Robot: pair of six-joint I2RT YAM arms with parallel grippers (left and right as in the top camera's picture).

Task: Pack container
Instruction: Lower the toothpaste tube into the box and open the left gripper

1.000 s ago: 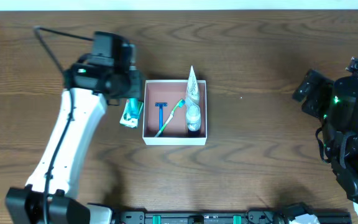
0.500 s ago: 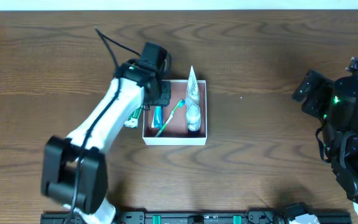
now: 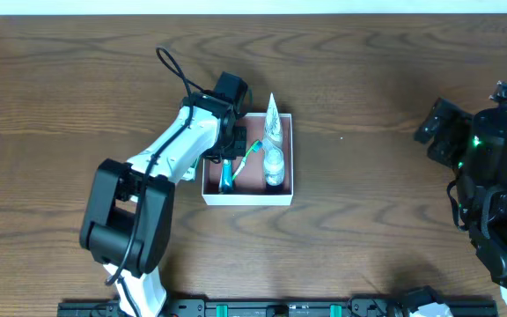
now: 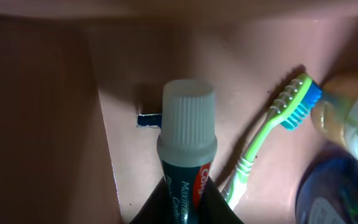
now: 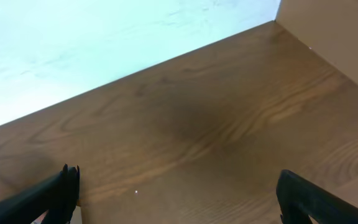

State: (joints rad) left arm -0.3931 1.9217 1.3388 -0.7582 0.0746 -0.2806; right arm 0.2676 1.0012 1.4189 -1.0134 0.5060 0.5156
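1. Overhead, the left arm [image 3: 161,163] reaches from the bench's [image 3: 368,70] near edge up and across to the container [image 3: 246,200]. Its wrist is bent down over the box's left side and hides part of what it carries.
2. The left wrist camera shows what is partly hidden: the left hand [image 4: 185,194] is clamped on a toothpaste tube [image 4: 188,134]. Dark fingers [image 4: 151,208] press either side of the tube's body, and its pale ribbed cap points away from the lens, just beside the box's left wall.
3. The container sits mid-bench, with thin white walls and a pinkish-brown floor. Only the wrist view catches a small blue object [image 4: 146,119] behind the cap, mostly hidden.
4. Right of the tube, a green toothbrush [image 4: 272,134] with blue-and-white bristles lies diagonally on the floor. A bottle [image 3: 274,165] and a white pointed tube [image 3: 273,119] line the right wall.
5. The right arm [image 3: 491,176] is folded at the bench's right edge, well apart from the container. In its wrist view, the right hand [image 5: 178,175] has its fingers spread wide over wood, gripping nothing.
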